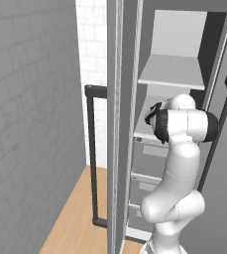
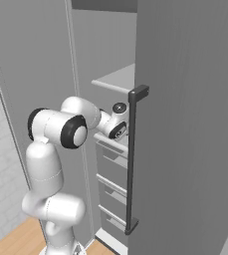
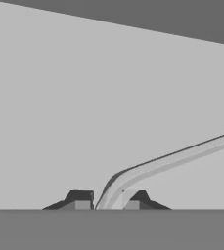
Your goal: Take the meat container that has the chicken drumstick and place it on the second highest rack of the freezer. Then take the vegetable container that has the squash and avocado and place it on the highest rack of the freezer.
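Freezer (image 2: 185, 124): tall grey cabinet, door swung open, long dark bar handle (image 2: 131, 164) on the door; the second highest rack sits inside it

Highest rack (image 1: 172, 72): flat light-grey panel, directly above the second highest rack, bare in what shows

Second highest rack (image 2: 110, 141): flat light-grey panel; every place below is told from it

Drawers (image 1: 149, 163): grey fronts stacked just under the second highest rack

Arm (image 1: 177, 163): white, bent forward into the cabinet, wrist level with the second highest rack

Container (image 3: 172, 161): a thin pale rim with a rounded corner, running away from the fingertips (image 3: 79, 197); it lies over the second highest rack; whether it already rests there cannot be told, and its contents cannot be made out

Hand (image 3: 108, 200): closed, pinching that thin rim between the two tips, just above the front edge of the second highest rack

Handling, as a judgement: a light, stiff, shallow tray; the rim is narrow and smooth, so an edge pinch lets it tilt or slip

Where to hold: mid-rim on a straight side rather than at the rounded corner, tray kept level so loose food does not slide

Step in hand, as a judgement: setting the tray down on the second highest rack
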